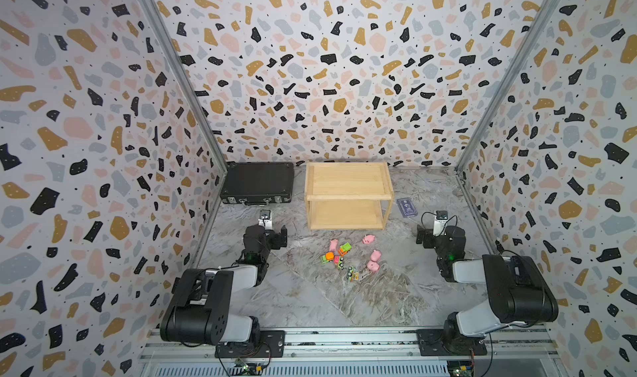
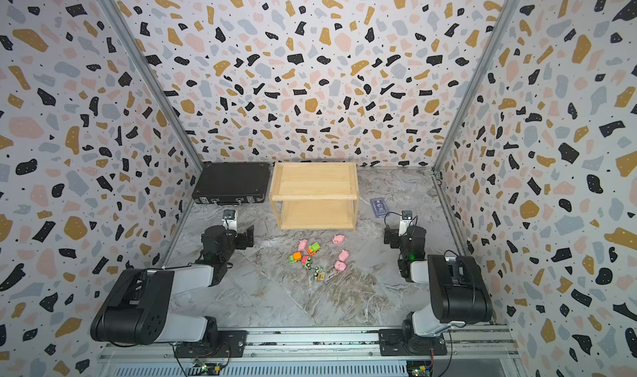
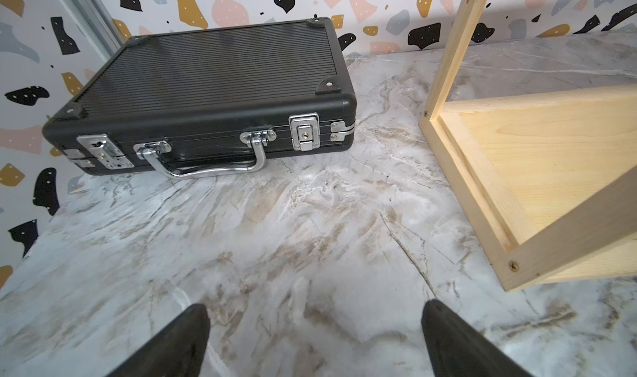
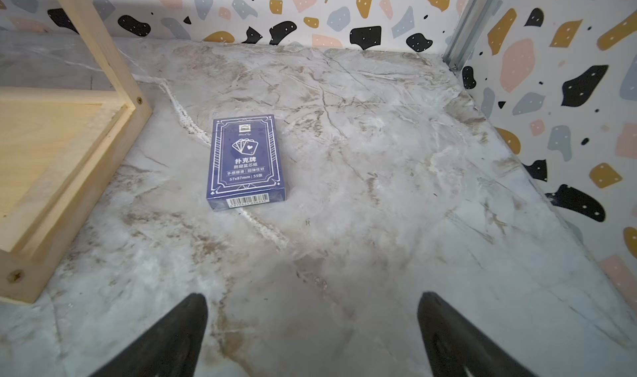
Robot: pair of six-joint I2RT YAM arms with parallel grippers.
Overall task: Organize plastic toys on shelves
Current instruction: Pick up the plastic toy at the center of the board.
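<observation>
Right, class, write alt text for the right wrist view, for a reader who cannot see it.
A blue box of playing cards lies flat on a marbled grey table, ahead of the right gripper, which is open and empty. A corner of the wooden shelves stands beside the box, apart from it, with a speckled wall behind.

Black hard case (image 3: 206, 92) back-left on marble table (image 1: 310, 306); blue card box (image 4: 245, 161) back-right.

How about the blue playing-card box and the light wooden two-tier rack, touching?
Apart: the right wrist view shows bare marble between blue playing-card box and light wooden rack.
</observation>
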